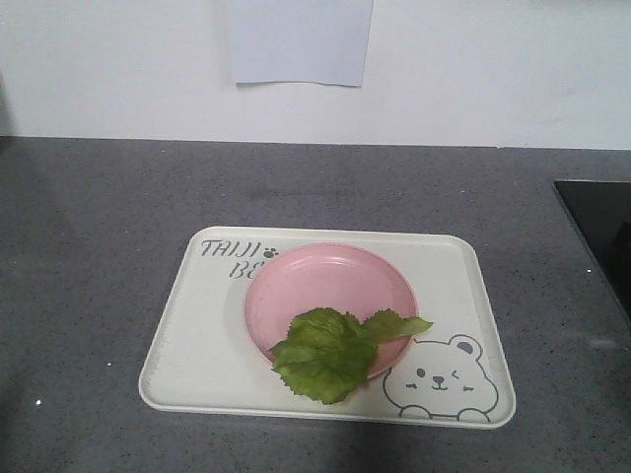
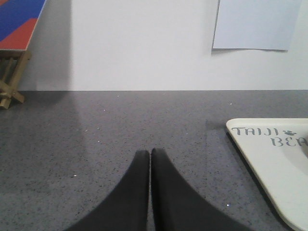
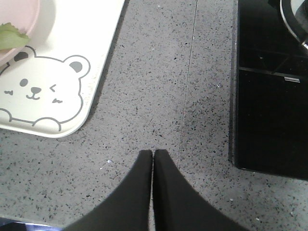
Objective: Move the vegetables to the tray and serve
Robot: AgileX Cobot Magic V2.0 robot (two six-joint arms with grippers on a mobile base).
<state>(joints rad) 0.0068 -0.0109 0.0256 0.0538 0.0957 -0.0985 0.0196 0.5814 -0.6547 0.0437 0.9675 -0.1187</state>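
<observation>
Lettuce leaf (image 1: 330, 353) draped over near rim of pink plate (image 1: 330, 286) on tray (image 1: 187, 345), mid-bench (image 1: 99, 217). Left gripper (image 2: 150, 153) and right gripper (image 3: 153, 154) both pressed together, empty, over bare bench.

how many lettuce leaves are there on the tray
1. A single bright green frilly lettuce leaf lies on the near rim of the round pink plate, overhanging the cream rectangular plastic tray. None seems hidden.
</observation>
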